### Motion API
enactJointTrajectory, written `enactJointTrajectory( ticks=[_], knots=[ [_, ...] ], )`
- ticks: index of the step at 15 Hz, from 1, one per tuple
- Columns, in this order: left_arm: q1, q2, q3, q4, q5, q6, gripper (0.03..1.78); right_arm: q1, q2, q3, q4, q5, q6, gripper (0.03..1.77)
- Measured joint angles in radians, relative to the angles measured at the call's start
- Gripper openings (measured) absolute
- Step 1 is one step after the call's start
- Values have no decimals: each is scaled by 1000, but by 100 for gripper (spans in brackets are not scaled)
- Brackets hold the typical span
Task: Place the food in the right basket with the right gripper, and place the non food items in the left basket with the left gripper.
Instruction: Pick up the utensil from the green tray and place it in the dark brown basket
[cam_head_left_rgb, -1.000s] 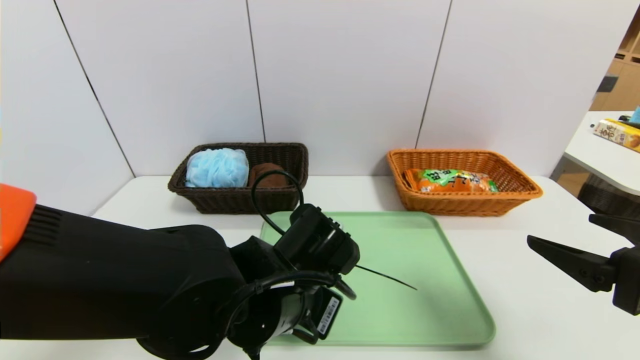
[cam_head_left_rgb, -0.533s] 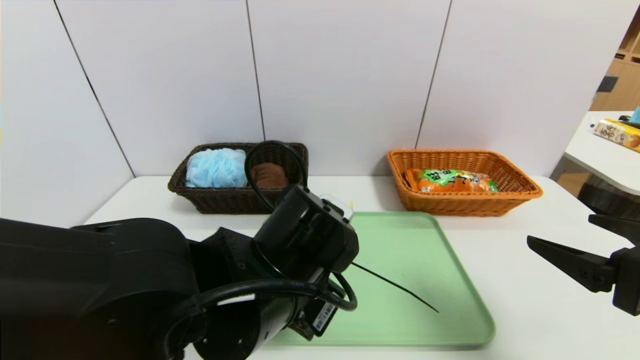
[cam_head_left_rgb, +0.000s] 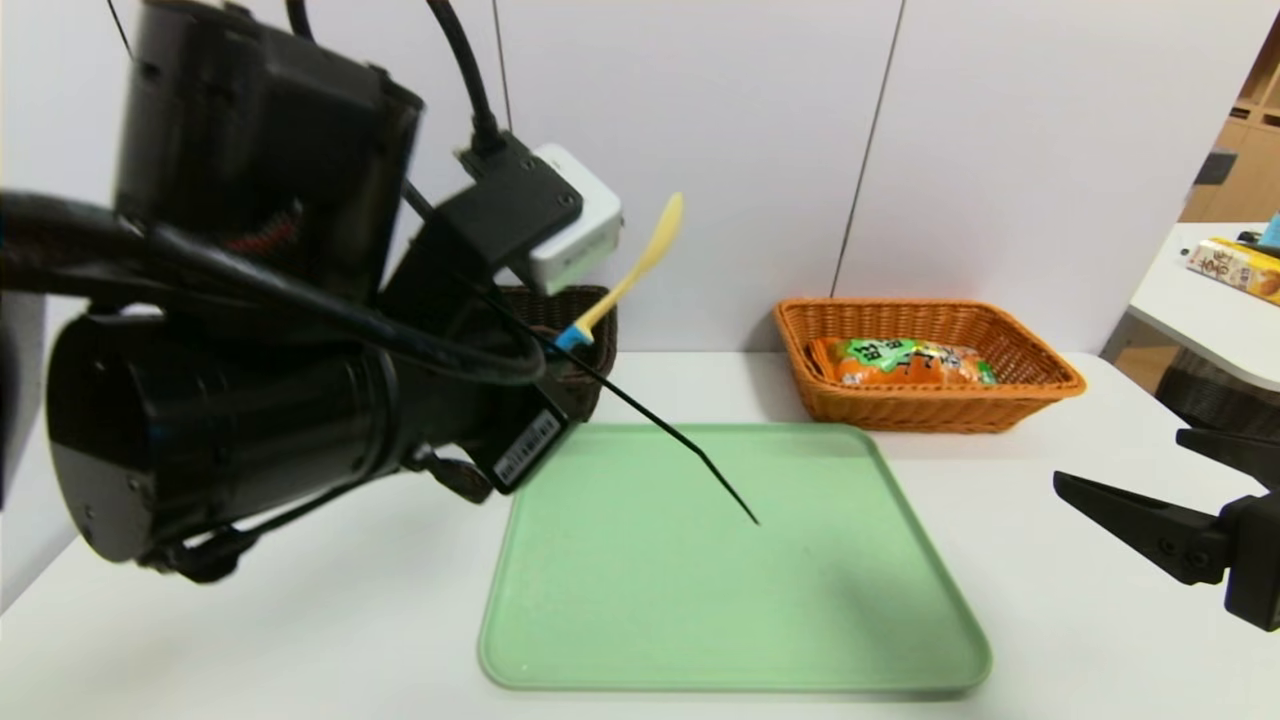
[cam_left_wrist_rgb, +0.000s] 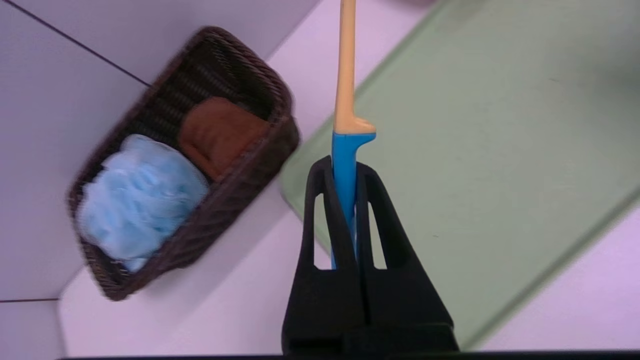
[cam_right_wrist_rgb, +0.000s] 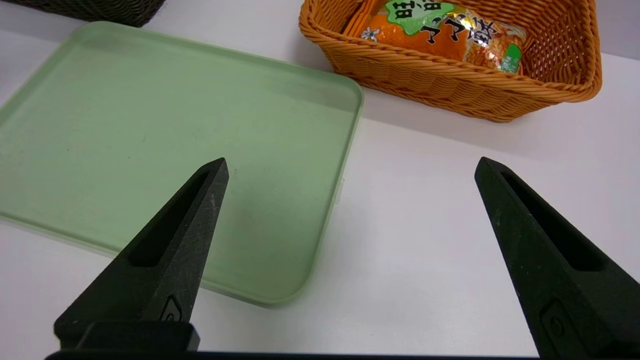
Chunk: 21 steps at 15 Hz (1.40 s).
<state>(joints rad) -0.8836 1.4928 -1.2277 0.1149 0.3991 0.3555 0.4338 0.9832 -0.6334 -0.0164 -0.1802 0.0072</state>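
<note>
Between the pressed-together black fingers of the left gripper (cam_left_wrist_rgb: 345, 172) sits the spoon with a pale yellow bowl and blue handle (cam_left_wrist_rgb: 345, 100) — pinched by the blue handle, with the yellow part sticking out past the fingertips. From the head view the spoon (cam_head_left_rgb: 630, 275) is held up in the air, well above the table, in front of the very dark brown woven wicker basket (cam_left_wrist_rgb: 240, 55). That left basket stands at the back of the white table (cam_head_left_rgb: 1050, 620), by the white panelled wall (cam_head_left_rgb: 700, 150), and holds a fluffy light blue mesh bath pouf (cam_left_wrist_rgb: 137, 200) with a rolled dark brown towel (cam_left_wrist_rgb: 220, 132) just beside it. A pale green rectangular plastic tray (cam_head_left_rgb: 700, 600) lies on the table near the dark basket and nothing rests on it. Beyond the tray's far right corner stands the shallow orange-tan woven wicker basket (cam_right_wrist_rgb: 450, 80) — the long orange foil snack bag with a green label (cam_right_wrist_rgb: 440, 30) lies inside it. Low at the right edge of the head view, the right gripper (cam_right_wrist_rgb: 350, 240) hangs over bare table beside the tray, its two pointed black fingers spread wide apart and holding nothing.
</note>
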Motion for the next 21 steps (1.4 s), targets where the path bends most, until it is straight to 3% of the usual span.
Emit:
enactJointTrajectory(
  ticks=[3,8,17,19,21],
  knots=[
    [135,-36,-74,16,-97,174,5,1,0,0,0,1,0,170],
    [263,-61,-161,176,-199,345,5,4,-1,2,0,0,0,170],
    [426,3,-277,187,-222,794,5,8,-4,4,0,2,-1,170],
    [475,47,-323,189,-287,910,5,10,-4,4,0,2,-1,170],
    [503,93,-359,206,-363,950,5,11,-5,6,0,2,-1,170]
  ],
)
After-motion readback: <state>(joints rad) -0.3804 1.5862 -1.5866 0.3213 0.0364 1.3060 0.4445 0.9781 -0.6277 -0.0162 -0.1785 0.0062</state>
